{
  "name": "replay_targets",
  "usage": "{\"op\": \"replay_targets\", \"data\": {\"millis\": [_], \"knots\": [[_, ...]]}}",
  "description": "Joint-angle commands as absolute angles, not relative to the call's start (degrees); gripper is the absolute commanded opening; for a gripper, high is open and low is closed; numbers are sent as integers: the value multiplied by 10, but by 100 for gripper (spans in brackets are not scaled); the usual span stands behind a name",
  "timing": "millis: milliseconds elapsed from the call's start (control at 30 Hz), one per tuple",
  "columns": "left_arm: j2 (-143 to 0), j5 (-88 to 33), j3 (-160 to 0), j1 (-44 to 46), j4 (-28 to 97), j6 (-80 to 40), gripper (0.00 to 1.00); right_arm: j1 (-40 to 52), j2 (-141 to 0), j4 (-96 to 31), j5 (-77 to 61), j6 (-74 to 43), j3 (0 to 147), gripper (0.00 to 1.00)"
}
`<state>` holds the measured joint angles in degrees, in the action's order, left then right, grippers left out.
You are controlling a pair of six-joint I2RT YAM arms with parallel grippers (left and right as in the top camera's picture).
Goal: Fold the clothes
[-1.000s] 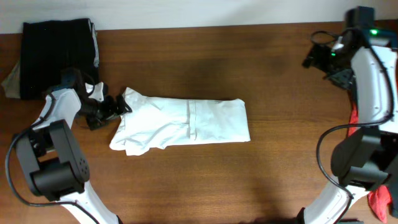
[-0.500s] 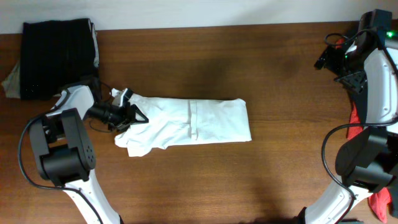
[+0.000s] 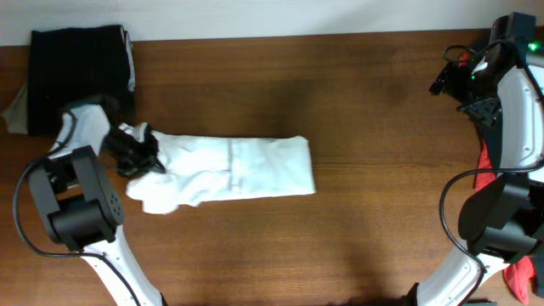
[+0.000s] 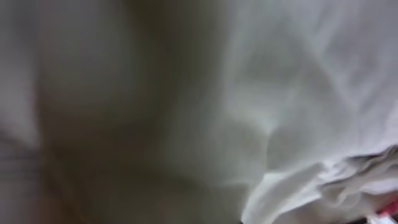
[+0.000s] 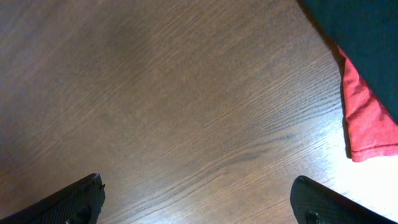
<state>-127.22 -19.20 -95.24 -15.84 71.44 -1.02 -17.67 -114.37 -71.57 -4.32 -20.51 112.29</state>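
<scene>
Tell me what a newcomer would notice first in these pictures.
First the white garment, folded into a long strip left of centre on the dark wooden table, with the left end effector at its left end. Next come the black folded clothes in the overhead view's top left corner. A red cloth lies at the right edge, near where the right end effector hangs open over bare wood.

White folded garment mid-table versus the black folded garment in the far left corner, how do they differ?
The white thin-cloth garment is a long, wrinkled strip across the brown wooden table; the black fabric garment is a compact, neater block. The white one's left end is bunched at the left gripper; the black one has no gripper on it. Both are folded and lie on the table.
</scene>
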Motion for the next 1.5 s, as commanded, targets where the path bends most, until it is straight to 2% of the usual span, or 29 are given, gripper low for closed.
{"op": "replay_targets", "data": {"millis": [0, 200, 633, 1167, 1200, 1233, 1333, 1467], "knots": [[-1276, -145, -1058, -159, 782, -44, 1, -179, -1144, -716, -38, -199, 1124, 99], [-1257, -145, -1145, -113, 869, -48, 1, -179, -1144, -716, -38, -199, 1124, 99], [-1193, -135, -1144, 111, 858, -47, 1, -179, -1144, -716, -38, -199, 1124, 99], [-1249, -141, -1144, 209, 788, -78, 5, -179, -1144, -716, -38, -199, 1124, 99], [-1255, -142, -1144, 214, 780, -79, 6, -179, -1144, -716, -38, -199, 1124, 99], [-1264, -142, -1144, 224, 771, -80, 12, -179, -1144, -716, -38, -199, 1124, 99], [-1274, -142, -1144, 242, 762, -82, 14, -179, -1144, -716, -38, -199, 1124, 99], [-1281, -142, -1144, 259, 747, -83, 30, -179, -1144, -716, -38, -199, 1124, 99]]}}
